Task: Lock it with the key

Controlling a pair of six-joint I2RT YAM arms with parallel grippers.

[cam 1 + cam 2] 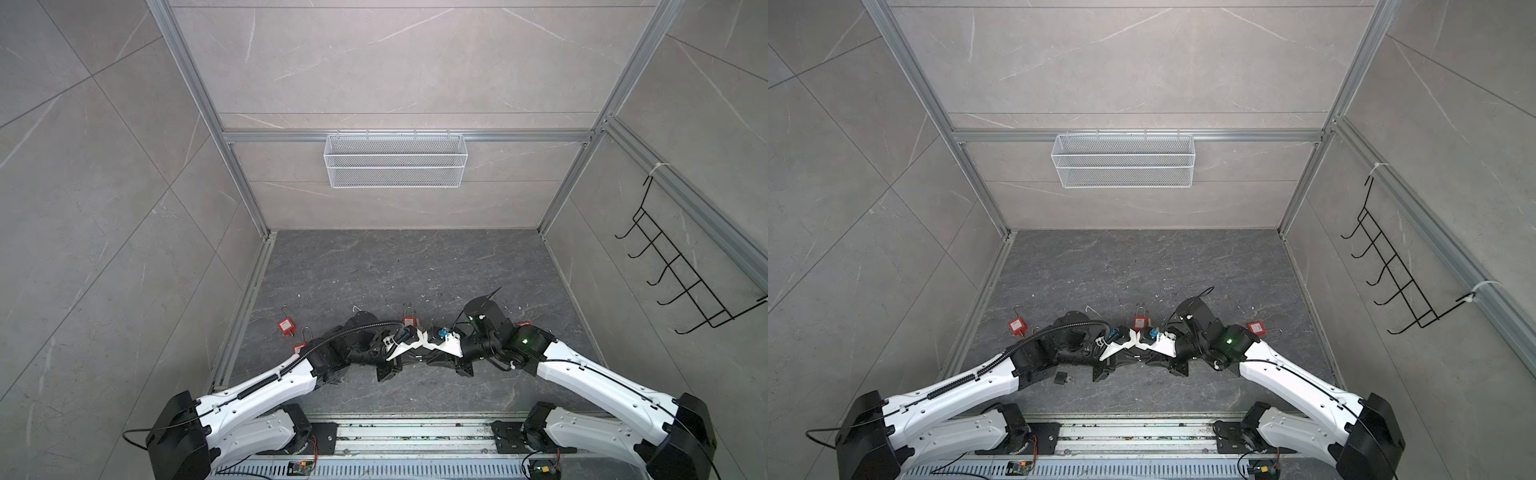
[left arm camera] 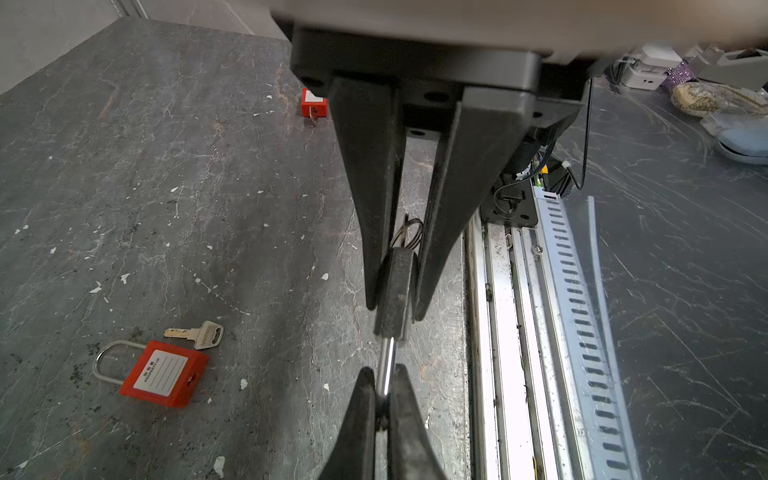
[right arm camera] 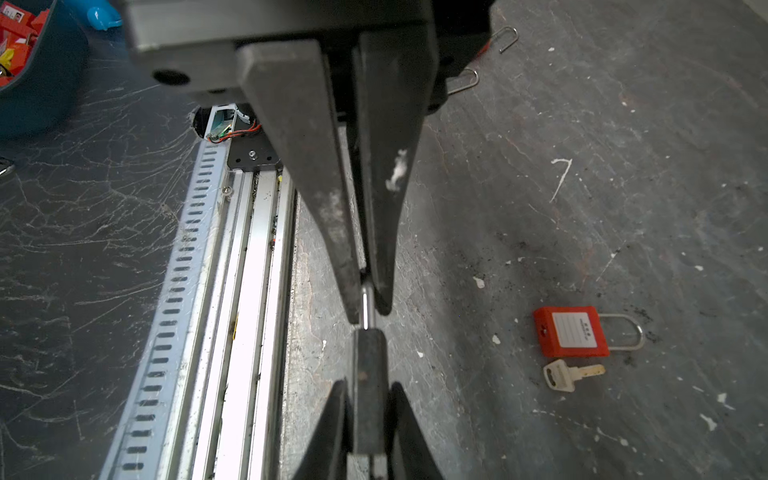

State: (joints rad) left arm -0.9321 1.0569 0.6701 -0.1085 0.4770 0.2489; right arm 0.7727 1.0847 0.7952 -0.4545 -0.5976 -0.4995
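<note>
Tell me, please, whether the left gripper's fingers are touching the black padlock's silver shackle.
Touching. In the left wrist view the left gripper has its fingers pressed against both sides of the silver shackle, with no gap showing.

White mesh basket (image 1: 395, 160) on back rail (image 1: 270, 136); blk hook rack (image 1: 681, 266) on rt wall (image 1: 615, 316).

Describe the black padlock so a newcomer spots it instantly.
Look at the dark tabletop, middle of its front edge. There the right gripper grips the black padlock by its body, the left gripper its shackle. The red padlocks lie loose; this one is black and held.
</note>
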